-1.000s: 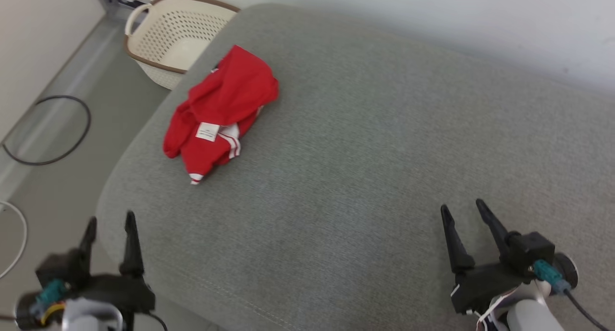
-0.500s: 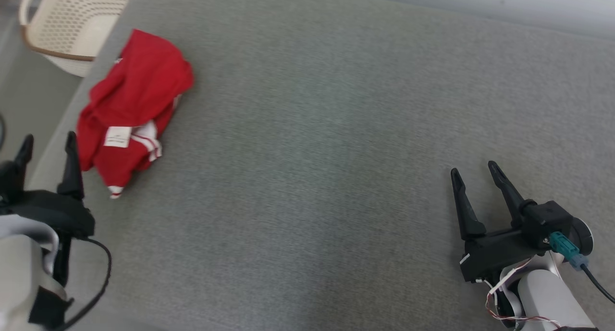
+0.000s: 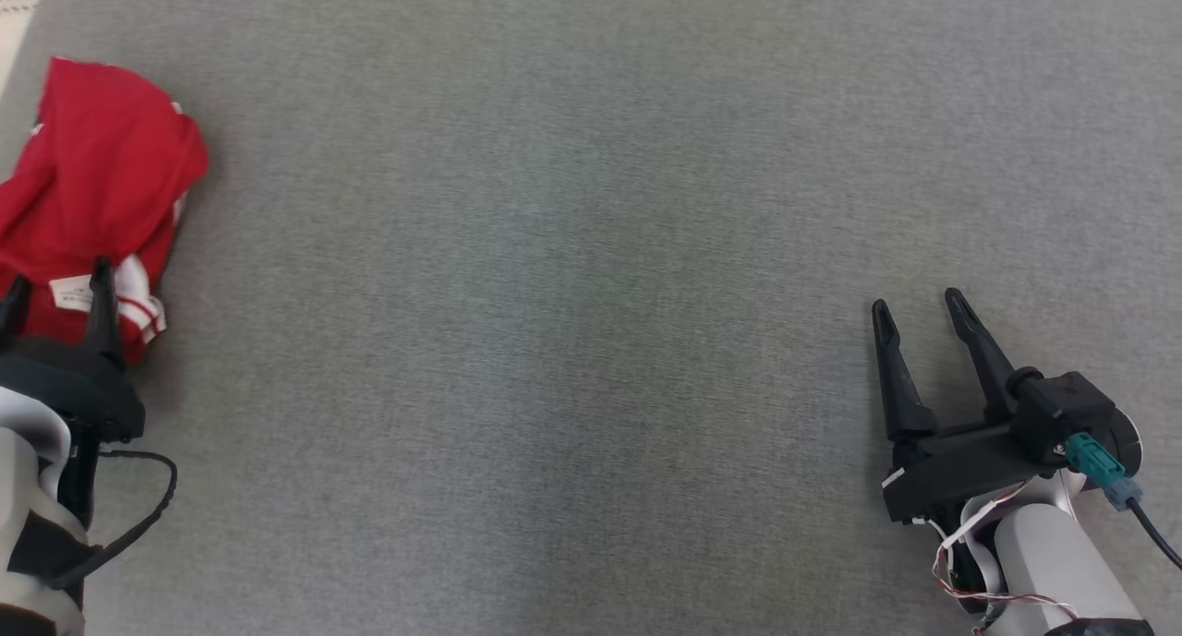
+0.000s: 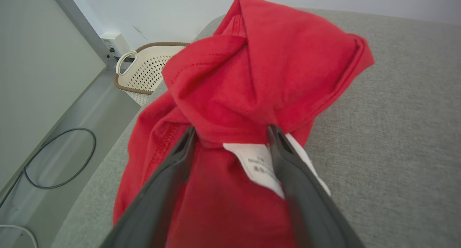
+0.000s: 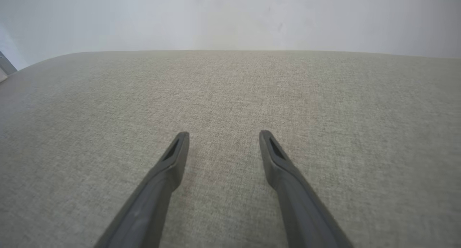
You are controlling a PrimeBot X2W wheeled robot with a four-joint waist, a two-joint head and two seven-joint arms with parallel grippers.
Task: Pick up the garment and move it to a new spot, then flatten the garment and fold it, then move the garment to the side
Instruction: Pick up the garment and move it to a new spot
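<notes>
— Garment (image 3: 97, 170) first: where do we have it?
— At the far left of the grey cushion (image 3: 591, 248) in our head view. It is a crumpled red heap close to the cushion's left edge, with white stripes (image 3: 140, 311) and a white label (image 3: 72, 293) showing at its near end.
— And our left fingers (image 3: 100, 308)?
— Spread wide, with their tips over the near end of the garment. From the left wrist we see the fingers (image 4: 169, 176) straddling a bunched fold of the garment (image 4: 259, 79). The label (image 4: 257, 165) sits between them, against the right-hand one. They are not closed on anything, and we cannot tell whether the tips actually touch the cloth.
— What else do we see from that wrist?
— A cream perforated basket (image 4: 144, 75) with a brown rim stands on the floor beyond the cushion's corner. A dark cable (image 4: 94, 147) lies looped on the floor to the left.
— Our right fingers (image 3: 894, 378)?
— Also spread, and empty. They are at the lower right of our head view, over bare cushion and well apart from the garment. From the right wrist, the same fingers (image 5: 165, 172) point across plain cushion (image 5: 230, 89) toward a pale wall (image 5: 230, 17).
</notes>
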